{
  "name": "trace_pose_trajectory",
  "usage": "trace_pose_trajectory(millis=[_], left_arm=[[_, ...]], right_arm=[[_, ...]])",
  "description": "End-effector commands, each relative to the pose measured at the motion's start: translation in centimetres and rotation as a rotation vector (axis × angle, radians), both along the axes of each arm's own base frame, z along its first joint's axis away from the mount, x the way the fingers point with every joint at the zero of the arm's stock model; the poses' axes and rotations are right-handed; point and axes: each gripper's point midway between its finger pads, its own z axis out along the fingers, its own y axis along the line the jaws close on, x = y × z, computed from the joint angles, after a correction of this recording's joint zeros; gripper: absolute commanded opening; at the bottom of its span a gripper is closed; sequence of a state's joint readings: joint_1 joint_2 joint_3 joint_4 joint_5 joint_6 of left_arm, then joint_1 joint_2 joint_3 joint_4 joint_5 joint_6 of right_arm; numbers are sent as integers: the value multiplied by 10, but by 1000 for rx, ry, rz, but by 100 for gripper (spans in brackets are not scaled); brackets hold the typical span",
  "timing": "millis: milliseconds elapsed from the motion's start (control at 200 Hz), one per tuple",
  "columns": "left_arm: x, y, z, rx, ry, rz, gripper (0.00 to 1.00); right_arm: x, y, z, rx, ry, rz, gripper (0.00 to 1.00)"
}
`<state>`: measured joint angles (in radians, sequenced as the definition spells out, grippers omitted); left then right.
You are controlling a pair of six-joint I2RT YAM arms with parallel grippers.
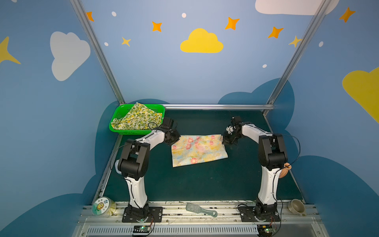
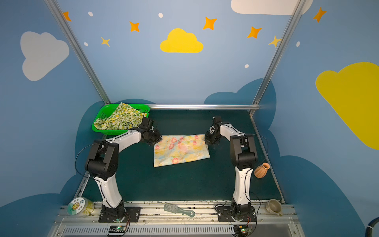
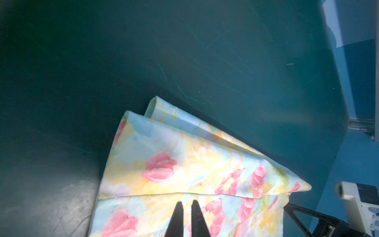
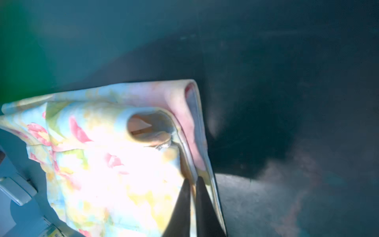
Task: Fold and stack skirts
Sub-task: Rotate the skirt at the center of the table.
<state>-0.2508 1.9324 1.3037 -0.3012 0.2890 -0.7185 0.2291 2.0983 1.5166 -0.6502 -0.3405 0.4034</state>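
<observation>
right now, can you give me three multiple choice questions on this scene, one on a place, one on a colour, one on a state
1. Where is the lemon skirt?
A. in the green basket
B. on the front rail
C. draped over an arm

2. What colour are the flowers on the floral skirt?
A. purple
B. pink
C. black

3. The right tool is:
A. wide open
B. shut on the basket rim
C. shut on the floral skirt's edge

Answers:
1 A, since both top views show it lying crumpled inside the basket.
2 B, since the blooms are pink on yellow-blue cloth.
3 C, since the right wrist view shows it pinching the hem.
</observation>
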Motion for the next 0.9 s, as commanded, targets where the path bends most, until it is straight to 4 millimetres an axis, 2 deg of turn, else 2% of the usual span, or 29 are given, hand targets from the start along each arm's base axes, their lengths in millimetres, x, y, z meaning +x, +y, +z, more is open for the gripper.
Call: trace_pose_trajectory(millis=[0, 45, 125, 315, 541, 896], left_arm=[[3, 0, -8, -2, 16, 3, 12], [1, 1, -14, 1, 30, 4, 12], [-1, 2, -21, 1, 40, 8, 11], [-1, 2, -27, -1, 52, 11, 12], [-3, 3, -35, 7, 70, 9, 11], [-10, 10, -56, 29, 110, 24, 11]], right_arm=[[-3, 4, 5, 24, 3, 15, 5], [-4, 6, 5, 37, 3, 19, 7], [-7, 8, 3, 49, 13, 26, 17], [-11, 12, -1, 65, 26, 30, 17], [-15, 12, 0, 72, 27, 26, 0], [-22, -2, 19, 55, -10, -21, 0]])
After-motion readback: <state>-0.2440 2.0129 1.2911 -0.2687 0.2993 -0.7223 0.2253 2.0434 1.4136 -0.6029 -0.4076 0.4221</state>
